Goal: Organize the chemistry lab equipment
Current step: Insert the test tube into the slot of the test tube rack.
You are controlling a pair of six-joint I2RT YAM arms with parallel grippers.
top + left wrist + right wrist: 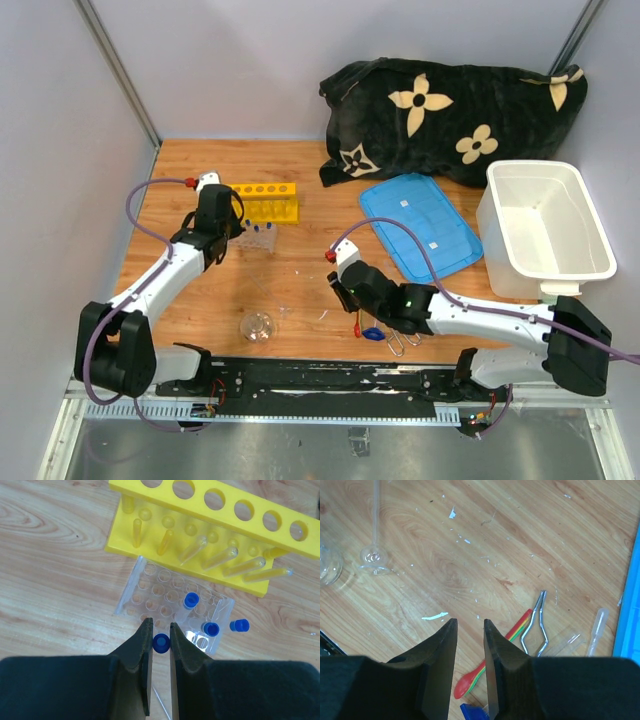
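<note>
- Left hand (236,230), seen from overhead, sits just beside the yellow rack (265,203) at the back left of the worktop (290,275). The right hand (340,290) hovers mid-worktop, near the tongs (403,343) and red-handled spatula (358,323). A glass flask (258,326) stands apart near the front edge. The white tub (545,230), blue lid (420,225) and flowered cloth (450,110) are to the right and behind.
- Left wrist: the fingers pinch the blue cap of a test tube (161,643), held upright at the near edge of a clear holed tray (150,587), probably so it can drop straight into a hole. Three more capped tubes stand in or beside that tray.
- Right wrist: the jaws are parted and empty over bare wood, likely lining up on the tongs and spatula, which lie side by side.
- No writing can be read. Two white stickers on the lid are too small to make out.
</note>
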